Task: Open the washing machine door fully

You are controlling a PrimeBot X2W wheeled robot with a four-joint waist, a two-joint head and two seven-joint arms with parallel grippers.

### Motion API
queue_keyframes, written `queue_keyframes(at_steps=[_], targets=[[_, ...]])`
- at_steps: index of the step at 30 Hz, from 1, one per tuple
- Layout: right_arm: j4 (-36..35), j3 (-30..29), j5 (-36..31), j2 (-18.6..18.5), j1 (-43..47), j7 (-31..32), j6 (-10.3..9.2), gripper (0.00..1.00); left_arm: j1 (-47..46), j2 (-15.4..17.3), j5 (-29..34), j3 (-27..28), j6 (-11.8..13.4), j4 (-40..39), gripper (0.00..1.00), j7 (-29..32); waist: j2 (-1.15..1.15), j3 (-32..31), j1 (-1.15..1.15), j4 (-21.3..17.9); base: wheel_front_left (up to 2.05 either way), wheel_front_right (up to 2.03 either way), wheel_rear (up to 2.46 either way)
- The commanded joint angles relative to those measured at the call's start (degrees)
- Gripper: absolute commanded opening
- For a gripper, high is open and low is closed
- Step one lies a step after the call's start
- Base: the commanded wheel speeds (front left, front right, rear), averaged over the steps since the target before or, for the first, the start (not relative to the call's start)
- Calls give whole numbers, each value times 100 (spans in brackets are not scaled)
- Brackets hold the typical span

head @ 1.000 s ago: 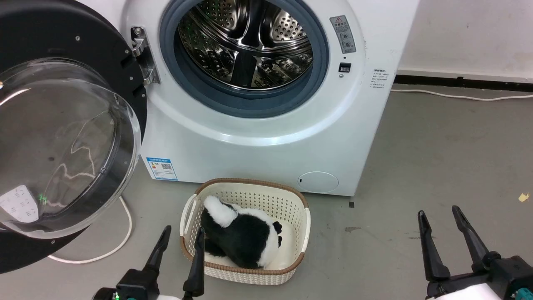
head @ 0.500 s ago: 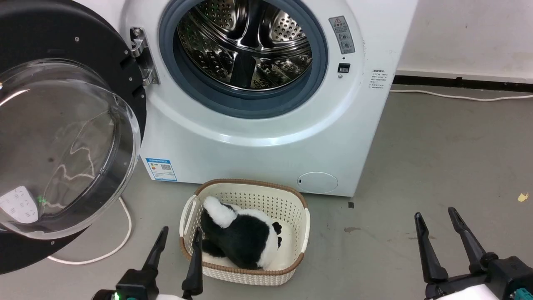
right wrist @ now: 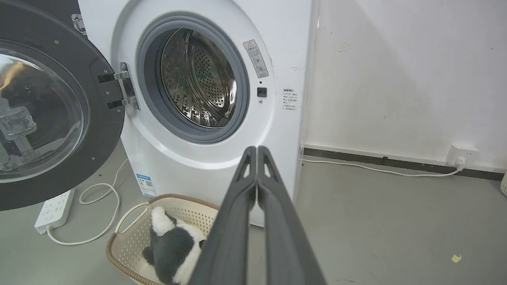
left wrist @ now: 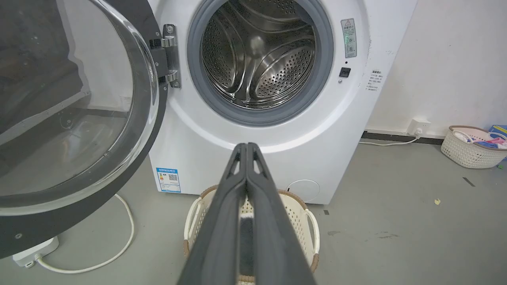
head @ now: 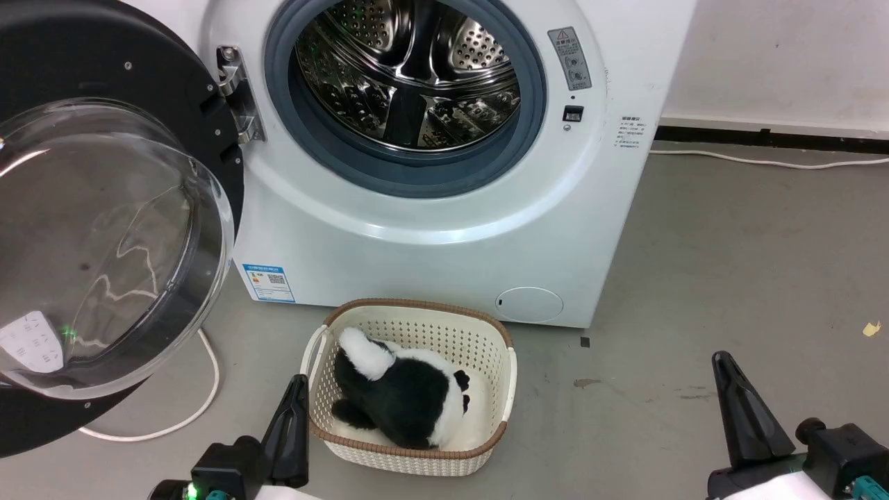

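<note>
The washing machine door (head: 104,236) has a matt black rim around a clear, glossy glass bowl and hangs on a bright metal hinge (head: 236,94). The drum (head: 417,76) is polished, perforated steel inside a dull grey rubber seal (head: 410,177). The cabinet (head: 430,257) is smooth white gloss. The basket (head: 417,323) is cream perforated plastic, and the plush toy (head: 410,399) is fuzzy.

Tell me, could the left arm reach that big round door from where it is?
Probably yes: only floor and a loose cable lie between the shut left gripper and the washing machine door; the basket sits aside.

Grey floor (head: 750,243), scuffed white wall (head: 778,55), black skirting (head: 764,135), white cable (head: 764,162) alongside.
</note>
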Motion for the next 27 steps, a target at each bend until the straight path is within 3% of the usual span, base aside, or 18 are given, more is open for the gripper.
queue_keyframes(at_steps=[1, 27], targets=[[2, 14, -29, 3, -47, 37, 1, 0, -40, -42, 88, 59, -38, -20, 0, 37, 0, 0, 0, -3, 0, 0, 0], [6, 82, -146, 10, -149, 390, 2, 0, -125, -214, 476, 402, -228, -65, 0, 387, 0, -2, 0, -48, 0, 0, 0]])
